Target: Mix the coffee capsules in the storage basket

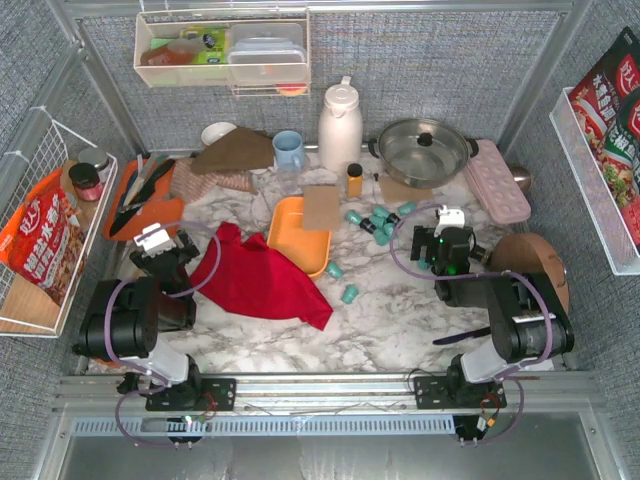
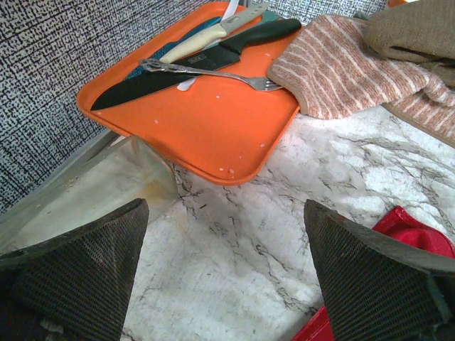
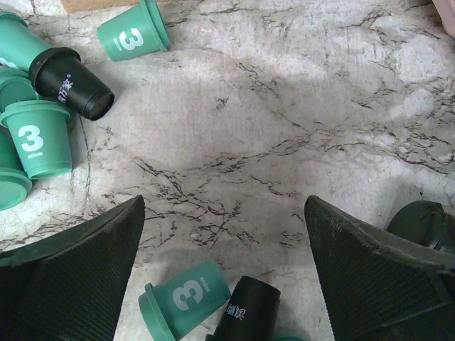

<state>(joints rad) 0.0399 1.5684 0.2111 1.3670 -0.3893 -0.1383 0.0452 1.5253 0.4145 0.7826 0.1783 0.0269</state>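
The orange-yellow storage basket (image 1: pixel 292 238) lies mid-table; a brown card piece (image 1: pixel 322 208) covers its far right corner, and I see no capsules in it. Teal and black coffee capsules (image 1: pixel 380 224) lie scattered on the marble right of it, and two teal ones (image 1: pixel 349 294) lie nearer. My right gripper (image 1: pixel 432 248) is open and empty just right of the cluster. In the right wrist view it (image 3: pixel 224 234) hovers over marble, with a teal capsule (image 3: pixel 185 298) and a black one (image 3: pixel 245 312) between the fingers' bases and more capsules (image 3: pixel 43 138) at left. My left gripper (image 1: pixel 165 250) (image 2: pixel 224 234) is open and empty.
A red cloth (image 1: pixel 255 275) lies left of the basket. An orange cutting board (image 2: pixel 206 106) with knives and a fork sits ahead of my left gripper, next to a striped cloth (image 2: pixel 341 64). A pot (image 1: pixel 425 150), pink egg tray (image 1: pixel 497 180), white jug (image 1: pixel 340 125), blue mug (image 1: pixel 288 150) and amber bottle (image 1: pixel 354 180) stand behind.
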